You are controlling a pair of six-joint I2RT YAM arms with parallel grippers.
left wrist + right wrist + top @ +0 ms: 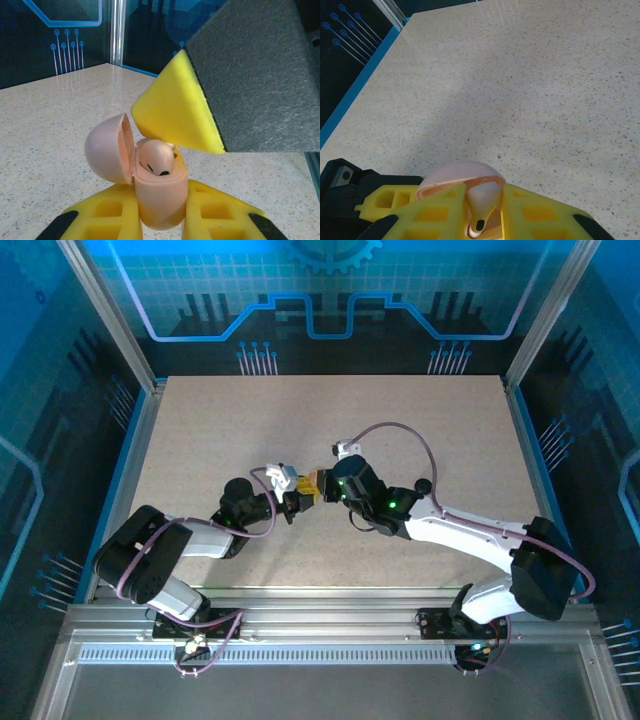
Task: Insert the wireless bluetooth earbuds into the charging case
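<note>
Brightness: bright and even over the desk (pixel 430 440); the blue-lit walls (pixel 60 440) around it stay dim.
Light source: overhead, judging by the short, soft shadows in the top view.
Shadows: a broad grey band lies across the desk in the right wrist view.
Glare: a pale vertical streak on the desk by the back wall, left wrist view.
Focus: charging case (pixel 150 190) and earbud (pixel 482 200) crisp; the far wall is slightly soft.

At 6 o'clock the left gripper (pixel 160 222) clamps the pink charging case (pixel 160 195) between its yellow fingers (pixel 107 215). The lid (pixel 106 147) stands open toward 9 o'clock. An earbud (pixel 156 157) sits in the case. From 2 o'clock a yellow wedge-shaped finger (pixel 175 112), grey-padded, touches the earbud's top.
</note>
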